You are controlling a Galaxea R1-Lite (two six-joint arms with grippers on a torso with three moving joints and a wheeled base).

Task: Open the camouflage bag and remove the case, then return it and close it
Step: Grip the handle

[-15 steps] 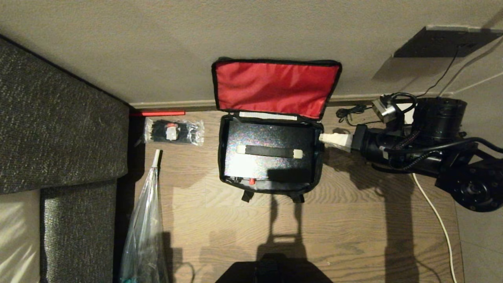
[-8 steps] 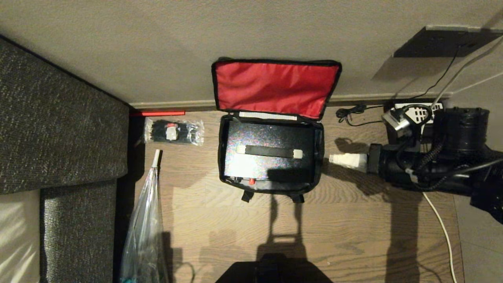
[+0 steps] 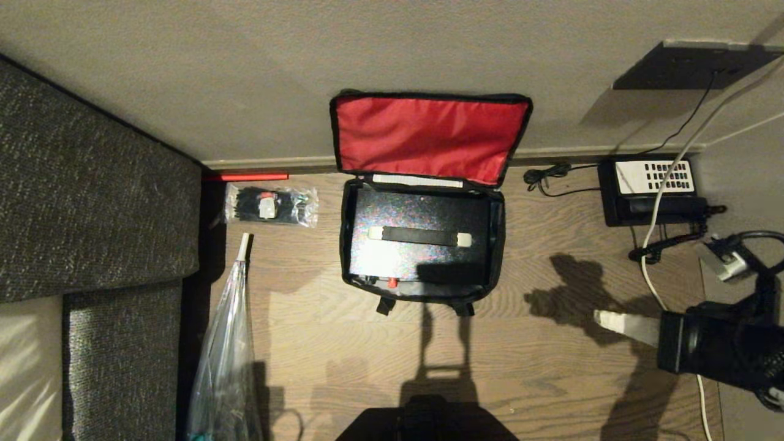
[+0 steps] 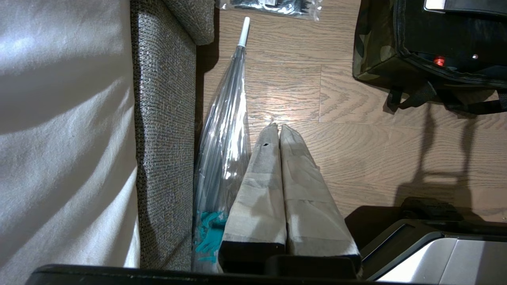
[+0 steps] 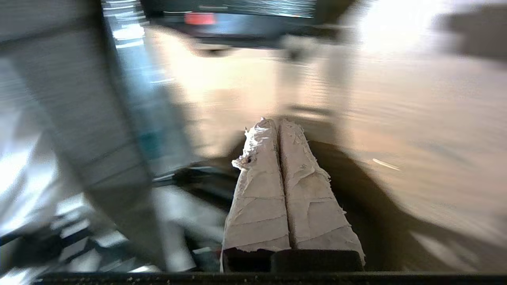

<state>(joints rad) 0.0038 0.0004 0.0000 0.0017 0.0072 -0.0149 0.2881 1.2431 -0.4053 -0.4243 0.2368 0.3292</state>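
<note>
The camouflage bag (image 3: pixel 498 236) lies open on the wood floor by the wall, its red-lined lid (image 3: pixel 429 138) propped against the wall. The black case (image 3: pixel 416 211) lies flat inside it, handle (image 3: pixel 420 236) up, red knob (image 3: pixel 392 282) on the near edge. My right gripper (image 3: pixel 600 317) hangs shut and empty over the floor, well off to the bag's near right. In the right wrist view the gripper (image 5: pixel 276 122) shows taped fingers pressed together. My left gripper (image 4: pixel 276 126) is parked, shut, beside the sofa; the bag's corner (image 4: pixel 376 59) shows in that view.
A grey sofa (image 3: pixel 92 202) fills the left. A clear packet of black ties (image 3: pixel 271 205) and a plastic-wrapped umbrella (image 3: pixel 223 349) lie between the sofa and the bag. A black telephone (image 3: pixel 652 190) and a white cable (image 3: pixel 655 214) lie at the right by the wall.
My right arm has drawn away from the bag's right side, toward the near right, uncovering the telephone. The bag and the case have not moved.
</note>
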